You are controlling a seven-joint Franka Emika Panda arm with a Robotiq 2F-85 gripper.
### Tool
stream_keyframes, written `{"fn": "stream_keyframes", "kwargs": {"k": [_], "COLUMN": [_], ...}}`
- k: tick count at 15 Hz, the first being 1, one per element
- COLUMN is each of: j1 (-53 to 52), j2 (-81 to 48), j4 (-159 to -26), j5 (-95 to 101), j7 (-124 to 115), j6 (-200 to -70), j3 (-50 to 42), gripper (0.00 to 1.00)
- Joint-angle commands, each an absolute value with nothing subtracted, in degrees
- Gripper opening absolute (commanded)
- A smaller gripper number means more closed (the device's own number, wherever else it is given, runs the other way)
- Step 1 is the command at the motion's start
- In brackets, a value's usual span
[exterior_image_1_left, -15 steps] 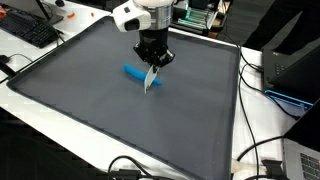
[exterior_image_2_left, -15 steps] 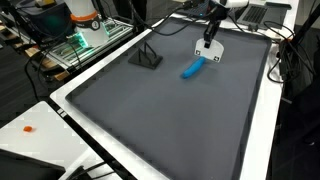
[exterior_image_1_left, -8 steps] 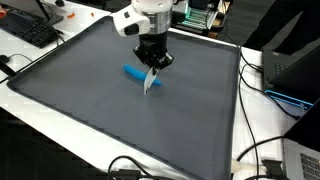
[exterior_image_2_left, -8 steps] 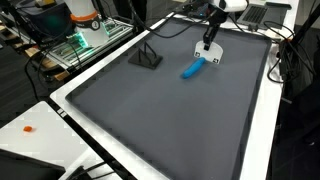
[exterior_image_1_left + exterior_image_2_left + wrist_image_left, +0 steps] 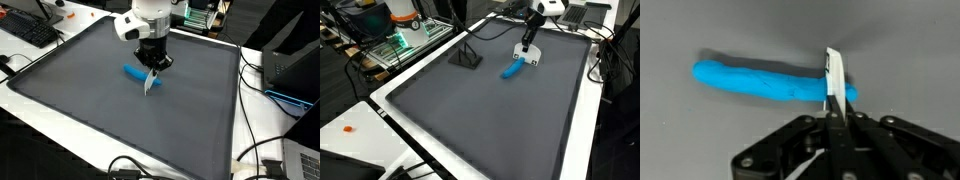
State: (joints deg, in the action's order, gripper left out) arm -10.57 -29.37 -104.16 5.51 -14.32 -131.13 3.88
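At the near edge of the white counter [image 5: 52, 102], a tangle of black cables [image 5: 135, 172] lies in an exterior view, and a small orange object [image 5: 350, 129] sits on the near left corner in an exterior view. A large dark grey mat with a raised rim [image 5: 95, 115] covers most of the counter.

Out past the middle of the mat lies a bright blue soft-looking roll [image 5: 132, 72], flat on the surface and seen in both exterior views [image 5: 511, 69]. In the wrist view the bright blue soft-looking roll [image 5: 755, 82] runs from left to right. A thin white plastic blade [image 5: 835, 78] stands edge-on across it, close to its right end. Whether the blade cuts into the roll or only meets it cannot be told.

The pincer [image 5: 152, 67] hangs straight above, its fingers [image 5: 810, 135] closed tight on the upper part of the thin white plastic blade [image 5: 151, 81], which points down toward the mat.

Farther off, a black triangular stand [image 5: 468, 58] rests on the mat, well apart from the roll. A black keyboard [image 5: 30, 30] lies on the far left counter.
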Motion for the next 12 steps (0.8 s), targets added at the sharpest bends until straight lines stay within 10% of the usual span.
{"fn": "stream_keyframes", "kwargs": {"k": [1, 12], "j1": [-10.8, -9.6], "j2": [-29.5, -26.3], "j4": [-106.1, -108.2], "j5": [4.7, -1.3], "j7": [-14.9, -13.6], "j6": [-130.2, -124.7], "j3": [3.2, 4.6], "gripper": [0.01, 0.01]}}
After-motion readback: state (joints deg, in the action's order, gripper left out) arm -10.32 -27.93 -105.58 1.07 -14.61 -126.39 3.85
